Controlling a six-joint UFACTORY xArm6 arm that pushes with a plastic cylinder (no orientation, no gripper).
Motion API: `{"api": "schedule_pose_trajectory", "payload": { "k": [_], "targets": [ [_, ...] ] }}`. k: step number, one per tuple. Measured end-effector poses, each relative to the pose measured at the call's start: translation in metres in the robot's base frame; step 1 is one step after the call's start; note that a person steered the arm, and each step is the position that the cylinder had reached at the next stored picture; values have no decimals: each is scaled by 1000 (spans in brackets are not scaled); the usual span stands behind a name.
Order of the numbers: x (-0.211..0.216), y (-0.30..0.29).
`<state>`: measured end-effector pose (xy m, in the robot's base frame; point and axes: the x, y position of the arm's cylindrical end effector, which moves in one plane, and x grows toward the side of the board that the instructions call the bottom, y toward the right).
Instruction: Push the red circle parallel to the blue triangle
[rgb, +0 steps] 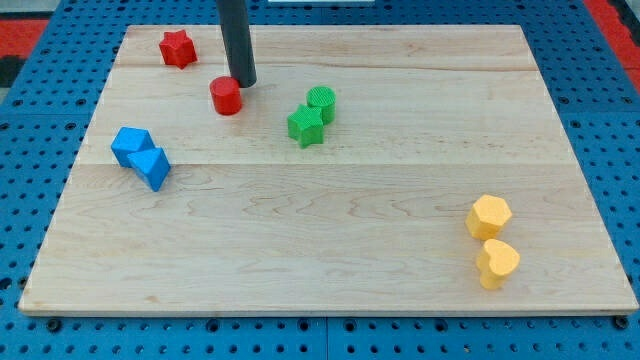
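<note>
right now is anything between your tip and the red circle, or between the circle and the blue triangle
Nothing visible. My tip sits right at the red circle, on its upper right edge. Between the circle and the blue triangle, toward the view's lower left, the board is bare; the blue cube touches the triangle's upper left.

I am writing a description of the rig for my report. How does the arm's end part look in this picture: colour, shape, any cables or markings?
Only a straight rod shows, coming down from the view's top. It is round, smooth and dark grey, nearly black, with no visible cables, labels or markings. My tip is blunt and flat-ended, beside the red circle. The rest of the arm is out of view.
</note>
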<state>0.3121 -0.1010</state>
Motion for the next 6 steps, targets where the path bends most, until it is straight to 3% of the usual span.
{"api": "schedule_pose_trajectory", "payload": {
  "k": [3,4,5,6],
  "targets": [
    [-2,9],
    [15,25],
    [28,-6],
    [-6,-23]
  ]
}}
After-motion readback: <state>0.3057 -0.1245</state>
